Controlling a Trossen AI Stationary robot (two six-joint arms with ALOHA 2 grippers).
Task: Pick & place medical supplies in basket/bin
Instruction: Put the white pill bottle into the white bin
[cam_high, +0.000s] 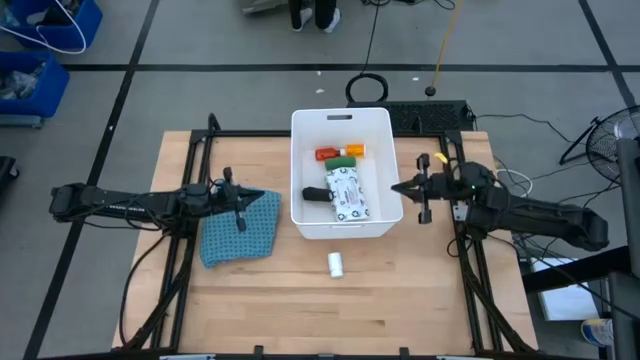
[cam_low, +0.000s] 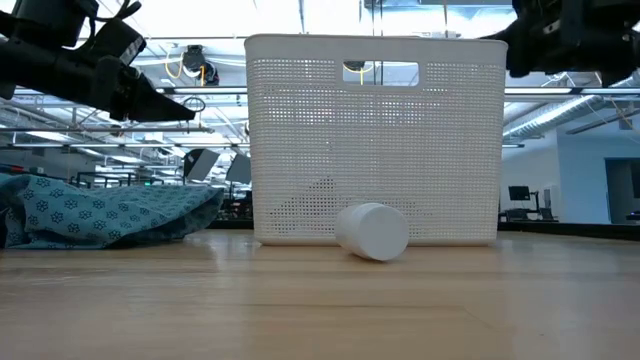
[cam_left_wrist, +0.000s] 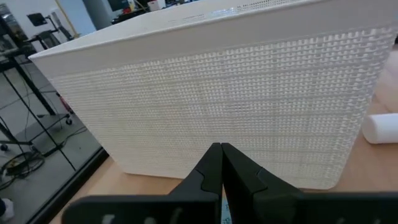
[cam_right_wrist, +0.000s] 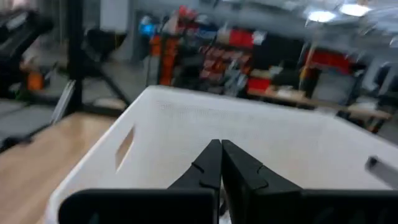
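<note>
With five supplies already in the white bin (cam_high: 310, 225), only the white roll (cam_high: 336, 264) lies on the desk (cam_high: 250, 310) just before it, both grippers, left gripper (cam_high: 240, 212) and right gripper (cam_high: 405, 187), pressed together, empty.

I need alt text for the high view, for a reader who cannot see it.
A white bin stands mid-table holding a printed packet, bottles and blocks, while a white roll lies on the wood just outside it. The left gripper hangs over a teal cloth; the right gripper is beside the bin.
</note>
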